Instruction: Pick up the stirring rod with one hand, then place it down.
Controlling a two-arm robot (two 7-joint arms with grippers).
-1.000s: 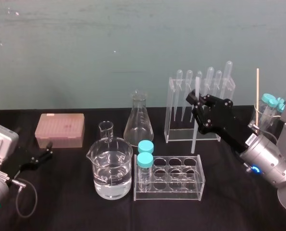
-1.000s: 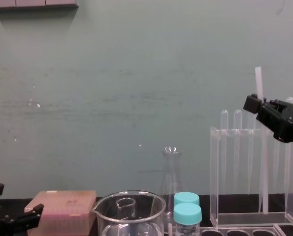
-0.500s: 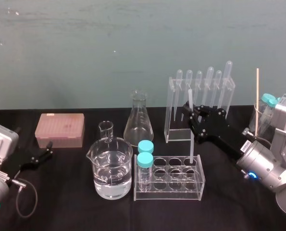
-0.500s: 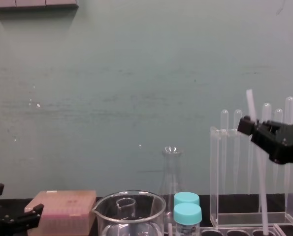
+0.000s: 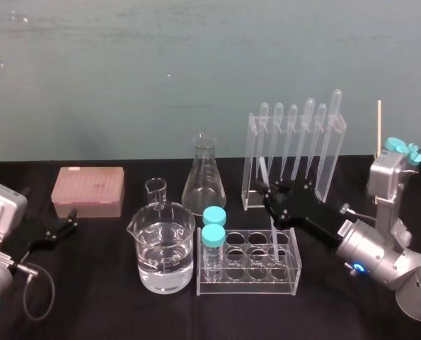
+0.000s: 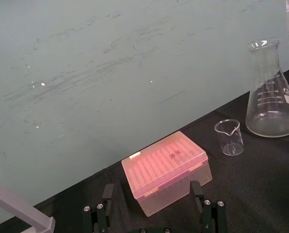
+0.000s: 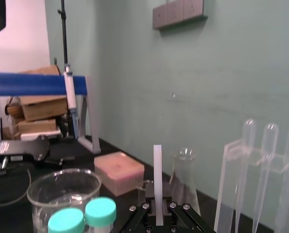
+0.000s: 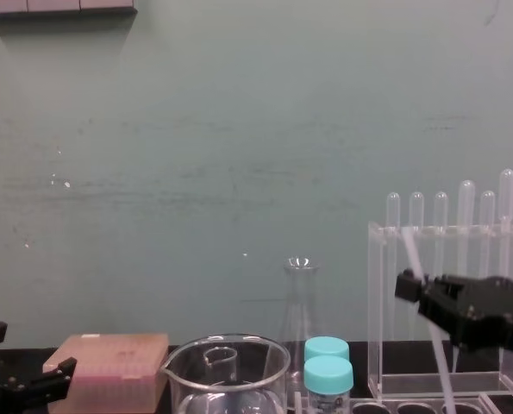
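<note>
The stirring rod (image 5: 273,239) is a thin translucent-white stick, tilted, with its top leaning toward the pipette stand. My right gripper (image 5: 275,199) is shut on it in its upper part, just behind the low clear tube rack (image 5: 293,273). The rod's lower end reaches down among the rack's right-hand wells. In the chest view the rod (image 8: 409,252) rises above the right gripper (image 8: 411,289) in front of the pipette stand. The right wrist view shows the rod (image 7: 157,174) upright between the jaws. My left gripper (image 5: 63,227) rests open at the table's left, near the pink box (image 6: 166,170).
A tall clear stand (image 5: 256,145) with several bulb-topped pipettes is right behind the right gripper. Two teal-capped vials (image 5: 213,234) stand in the tube rack's left end. A water-filled beaker (image 5: 165,249), a small beaker (image 5: 156,191) and a flask (image 5: 204,181) are at the centre.
The right gripper has come down and toward me and to the left with the rod. The rod has tipped from upright to slanted, and its lower end has dropped into the tube rack.
</note>
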